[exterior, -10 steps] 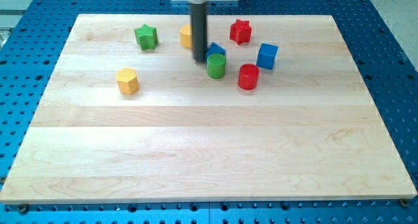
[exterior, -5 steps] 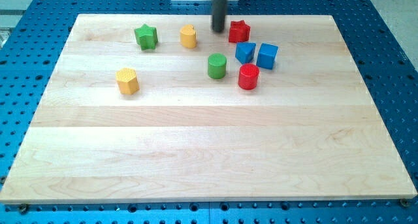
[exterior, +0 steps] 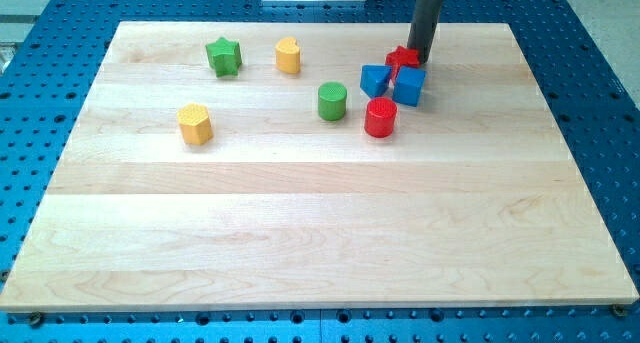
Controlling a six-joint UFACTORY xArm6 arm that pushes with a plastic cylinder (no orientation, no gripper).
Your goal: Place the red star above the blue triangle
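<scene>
The red star (exterior: 401,57) lies near the view's top right of the board, partly hidden behind the blue cube (exterior: 409,85) and touching it. The blue triangle (exterior: 375,80) sits just to the left of the cube, below and left of the star. My tip (exterior: 419,59) rests right beside the star, on its right side, at the cube's top edge. The rod rises from there out of the view's top.
A red cylinder (exterior: 380,117) stands below the blue blocks. A green cylinder (exterior: 332,101) is to their left. A yellow heart-shaped block (exterior: 289,55) and a green star (exterior: 224,55) lie at the top left. A yellow hexagon (exterior: 195,123) lies further left.
My tip went from left of the red star to its right side. The red star moved right and down, against the blue cube. Earlier, the blue triangle slid right to beside the cube.
</scene>
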